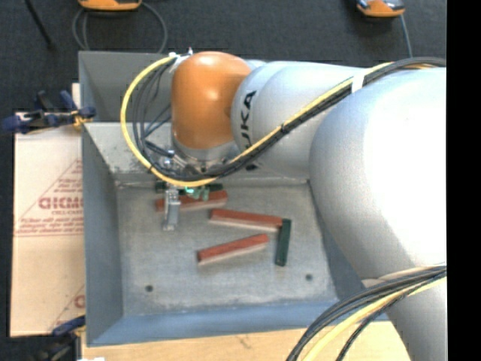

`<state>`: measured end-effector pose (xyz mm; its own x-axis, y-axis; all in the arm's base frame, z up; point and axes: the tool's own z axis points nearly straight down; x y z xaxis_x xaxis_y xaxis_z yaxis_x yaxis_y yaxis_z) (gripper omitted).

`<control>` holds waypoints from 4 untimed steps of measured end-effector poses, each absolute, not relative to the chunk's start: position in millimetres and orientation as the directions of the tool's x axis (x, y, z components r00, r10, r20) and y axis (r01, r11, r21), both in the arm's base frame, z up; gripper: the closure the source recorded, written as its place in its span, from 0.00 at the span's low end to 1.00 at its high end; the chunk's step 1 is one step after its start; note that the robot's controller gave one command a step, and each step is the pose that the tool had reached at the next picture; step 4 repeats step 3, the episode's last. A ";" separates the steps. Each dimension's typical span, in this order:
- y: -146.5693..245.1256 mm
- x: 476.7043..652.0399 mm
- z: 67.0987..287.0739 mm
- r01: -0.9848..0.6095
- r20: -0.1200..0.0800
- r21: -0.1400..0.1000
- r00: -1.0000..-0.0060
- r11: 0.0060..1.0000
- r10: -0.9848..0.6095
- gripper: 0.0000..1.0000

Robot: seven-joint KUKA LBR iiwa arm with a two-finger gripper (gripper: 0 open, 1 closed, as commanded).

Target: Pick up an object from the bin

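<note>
The grey metal bin [98,239] takes the middle of the frame. The big pale arm [376,149] comes in from the right and covers the upper right part of it. At its wrist there is an orange cover [203,100], and a yellow cable [125,115] makes a loop around the left side of this cover.

Below the cover the claw [173,210] points down to the floor of the bin, in the upper left part of the floor. It is low, at the left end of the topmost red-brown bar [201,198], which lies almost level near the back wall and is partly hidden under the wrist. I cannot tell if the claw is open or closed, and I see nothing held in it.

Three more bars lie to the lower right, apart from the claw. A second red-brown bar [246,218] lies a little slanted in the middle. A third red-brown bar [233,248] lies below it, with its right end higher. A dark green bar [282,242] stands nearly vertical in the frame, just beside the right ends of these two.
</note>
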<state>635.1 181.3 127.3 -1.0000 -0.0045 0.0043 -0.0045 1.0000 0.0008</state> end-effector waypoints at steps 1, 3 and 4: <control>123.6 650.7 68.0 -0.022 0.004 -0.001 -1.000 1.000 -0.022 0.00; 147.1 636.9 201.1 -0.223 -0.012 -0.001 -0.975 0.975 -0.223 1.00; 147.1 636.9 201.1 -0.223 -0.012 -0.001 -0.975 0.975 -0.223 1.00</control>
